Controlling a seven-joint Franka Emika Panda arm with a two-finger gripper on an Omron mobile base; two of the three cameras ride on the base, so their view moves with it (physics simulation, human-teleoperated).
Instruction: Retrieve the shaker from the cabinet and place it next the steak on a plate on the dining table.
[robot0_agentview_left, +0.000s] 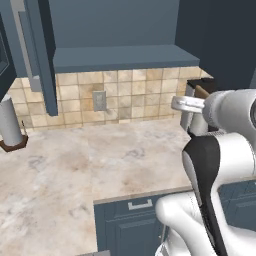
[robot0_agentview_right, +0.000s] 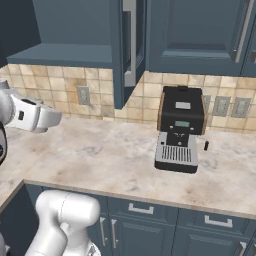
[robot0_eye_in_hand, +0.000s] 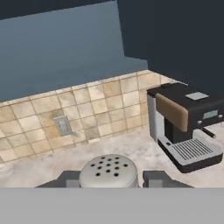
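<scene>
The shaker (robot0_eye_in_hand: 109, 171) shows its rounded grey cap with several holes at the bottom of the hand view. My gripper (robot0_eye_in_hand: 109, 180) is shut on the shaker, with one dark fingertip on each side of it. It hangs above the marbled counter (robot0_eye_in_hand: 131, 151), facing the tiled back wall. The cabinet (robot0_agentview_left: 115, 30) stands open above, its door (robot0_agentview_left: 42, 60) swung out with the silver bar handle (robot0_agentview_left: 25, 45) showing; the same door (robot0_agentview_right: 127, 45) hangs edge-on in the right base view. The steak, the plate and the dining table are out of view.
A black coffee machine (robot0_agentview_right: 181, 127) stands on the counter to the right, also close ahead in the hand view as the coffee machine (robot0_eye_in_hand: 188, 124). A grey paper roll on a brown base (robot0_agentview_left: 9, 122) stands far left. Blue drawers (robot0_agentview_left: 135, 220) run under the counter's front edge.
</scene>
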